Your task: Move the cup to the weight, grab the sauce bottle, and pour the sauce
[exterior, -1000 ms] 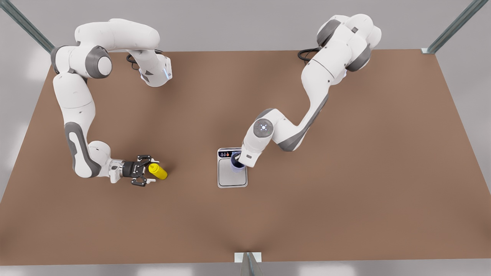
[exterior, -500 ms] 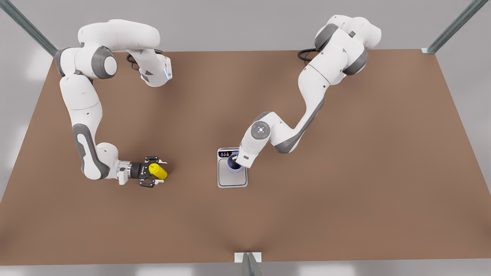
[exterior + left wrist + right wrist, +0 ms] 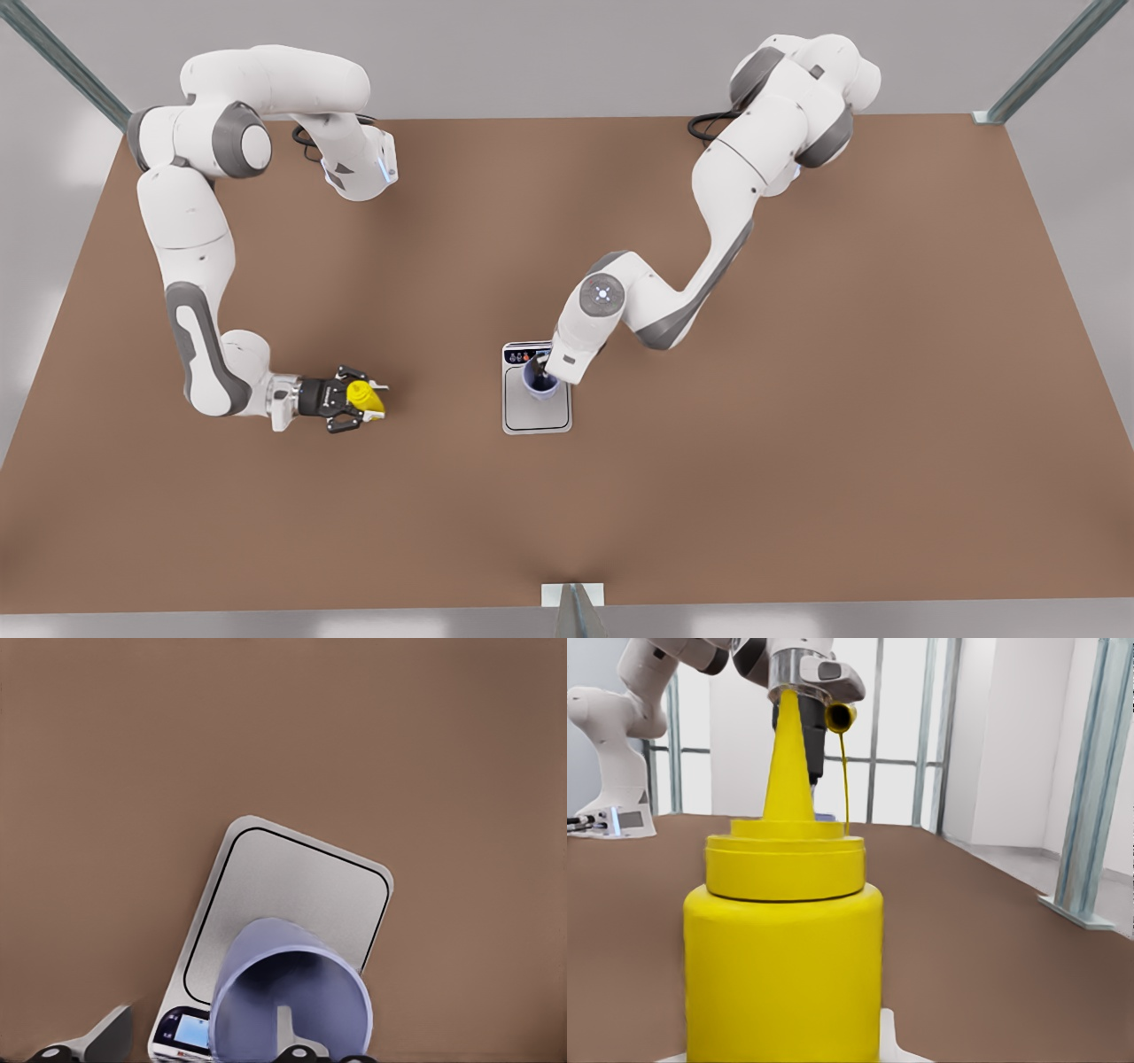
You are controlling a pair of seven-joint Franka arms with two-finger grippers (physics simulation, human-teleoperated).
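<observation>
Grippers first, in the front view: the right gripper [image 3: 356, 400], on the front view's left, now has its fingers closed on the small yellow plastic squeeze bottle [image 3: 364, 396], which half a second ago lay longer between wider fingers. The left gripper [image 3: 542, 370] has its open fingers on either side of the wall of the pale lavender-blue tumbler cup [image 3: 539, 379] on the flat silver-grey kitchen scale [image 3: 537, 410], near its display end. The brown table [image 3: 797, 399] carries all.

Left wrist view: the cup [image 3: 291, 994] stands upright on the scale [image 3: 292, 895]; one finger inside it.

Right wrist view: the bottle [image 3: 783, 966] stands upright, nozzle up.
</observation>
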